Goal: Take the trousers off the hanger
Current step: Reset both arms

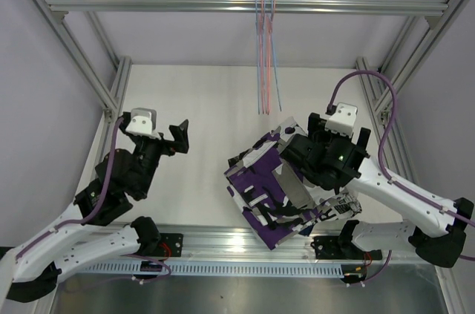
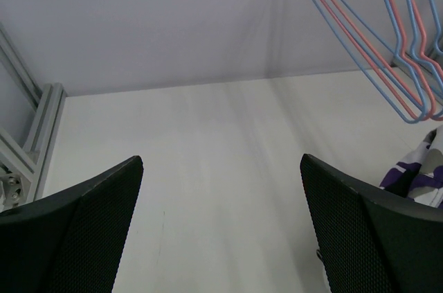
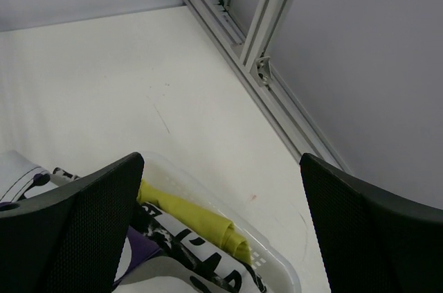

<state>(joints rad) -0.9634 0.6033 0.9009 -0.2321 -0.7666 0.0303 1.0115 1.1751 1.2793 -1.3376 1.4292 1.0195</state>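
Purple, white and black patterned trousers [image 1: 261, 194] lie crumpled on top of a heap at the lower centre-right of the overhead view, off the hangers and down on the white table [image 1: 208, 106]. From the right wrist camera the heap sits inside a clear plastic bin [image 3: 278, 267] at the bottom of the frame. A folded yellow pair [image 3: 197, 215] lies against the bin's far wall. A black-and-white splatter pair [image 3: 181, 250] is just below it, and more white fabric with black marks spills over at the lower left. In the overhead view the cloth covers most of the bin.

The pink and blue wire hangers [image 1: 266, 54] hang bare from the aluminium rail [image 1: 148, 4] at the top centre, well apart from the heap. They also show in the upper right of the left wrist view, with a corner of the purple-white cloth at that frame's right edge.

The right gripper [image 3: 221, 161] hovers over the bin's far edge, fingers spread wide and holding nothing. The left gripper [image 2: 221, 161] stands at the left of the overhead frame above bare table, its fingers equally wide apart and empty.
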